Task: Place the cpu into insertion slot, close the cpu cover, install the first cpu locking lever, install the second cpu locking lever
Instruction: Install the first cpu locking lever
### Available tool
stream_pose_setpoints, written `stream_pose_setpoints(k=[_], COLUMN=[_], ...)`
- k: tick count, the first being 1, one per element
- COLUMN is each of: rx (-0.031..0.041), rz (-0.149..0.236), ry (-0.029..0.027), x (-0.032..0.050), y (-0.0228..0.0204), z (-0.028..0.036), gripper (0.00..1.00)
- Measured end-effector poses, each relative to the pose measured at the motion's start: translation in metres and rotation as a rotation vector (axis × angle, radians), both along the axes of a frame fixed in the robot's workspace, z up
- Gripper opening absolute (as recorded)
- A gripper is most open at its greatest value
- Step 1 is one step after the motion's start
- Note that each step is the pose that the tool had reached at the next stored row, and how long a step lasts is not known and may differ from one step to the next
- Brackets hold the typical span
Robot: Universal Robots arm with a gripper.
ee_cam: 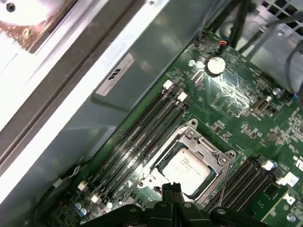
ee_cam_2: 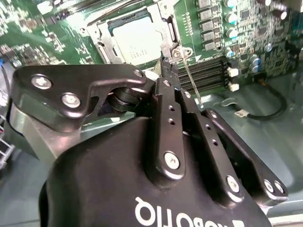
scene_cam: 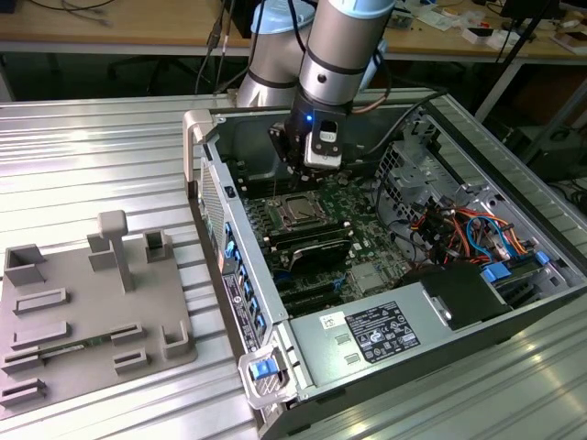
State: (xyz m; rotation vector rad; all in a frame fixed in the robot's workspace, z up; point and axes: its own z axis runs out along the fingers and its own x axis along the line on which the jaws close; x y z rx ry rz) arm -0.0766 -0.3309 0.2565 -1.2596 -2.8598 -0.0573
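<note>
Trouble could be coming inside the big computer case [scene_cam: 213,197], I think, if the arm [scene_cam: 335,46] is pushing the wrong way. If it is going too low, it could be scraping the green motherboard [ee_cam: 236,109] around the insertion slot [scene_cam: 282,207]. It could also be bumping the long black memory slots [ee_cam: 142,137] beside the insertion slot.

The gripper [ee_cam: 173,189] is hanging right over the edge of the insertion slot. Its two fingers are pressing together, with no gap showing. A thin locking lever [ee_cam_2: 189,80] is sticking up just beside the insertion slot, very near those fingertips. They are not pinching it. The lever is looking skinny and springy, so it could be slipping free and snapping back, or bending.

The case is lying open on its side. It is holding the motherboard, and the insertion slot is sitting on that board. The insertion slot is holding the cpu [ee_cam: 187,168], with its silver-grey top facing up. The cpu cover [ee_cam: 208,147] is looking shut. Its shiny frame is lying flat on the insertion slot, and the cpu is showing through its window.
</note>
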Motion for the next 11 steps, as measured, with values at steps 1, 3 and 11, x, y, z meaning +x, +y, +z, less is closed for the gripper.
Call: stream_pose_setpoints(k=[1,3,11], rx=[0.0,-0.0002,-0.0001], rz=[0.02,0.059,0.145], ry=[0.0,0.0001,0.0001], x=[0.0,-0.0001,-0.0109], y=[0.0,0.0,0.0], z=[-0.0001,-0.0004,-0.0023], gripper=[0.11,0.11,0.11])
